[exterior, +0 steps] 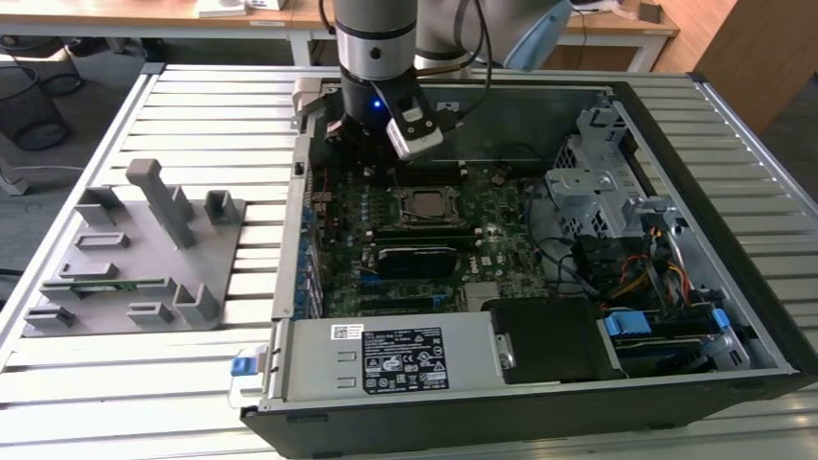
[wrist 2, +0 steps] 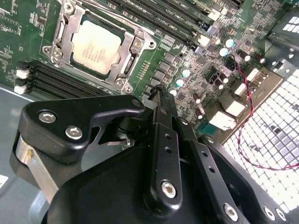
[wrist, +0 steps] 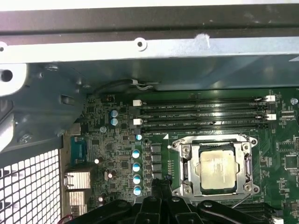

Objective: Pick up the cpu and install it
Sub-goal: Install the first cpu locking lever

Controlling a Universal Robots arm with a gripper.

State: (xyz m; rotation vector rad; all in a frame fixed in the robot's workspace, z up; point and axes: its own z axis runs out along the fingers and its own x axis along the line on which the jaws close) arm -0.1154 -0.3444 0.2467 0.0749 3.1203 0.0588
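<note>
CPU (wrist 2: 96, 46), a square chip with a silver top, lies seated flat in the metal-framed socket (wrist 2: 65, 25) on the green motherboard (wrist 2: 28, 28), in the upper left of the second wrist view; in the first wrist view it sits at lower right of the frame, and in the exterior view it shows near the middle of the open computer case (exterior: 715, 125). Nothing touches the chip. The gripper (wrist 2: 159, 95) hangs above the board beside the socket, apart from the chip, and in the second wrist view its black fingers (wrist 2: 163, 121) come together to a narrow tip with nothing between them. In the exterior view the arm (exterior: 374, 38) comes down from the upper middle of the frame over the far side of the board. Black memory slots (wrist: 205, 114) run alongside the socket, and a row of small blue-topped capacitors (wrist: 136, 172) stands just beside it. On the slatted table (exterior: 205, 105), at the exterior view's left, a grey fixture tray (exterior: 128, 287) lies well apart from the case.
</note>
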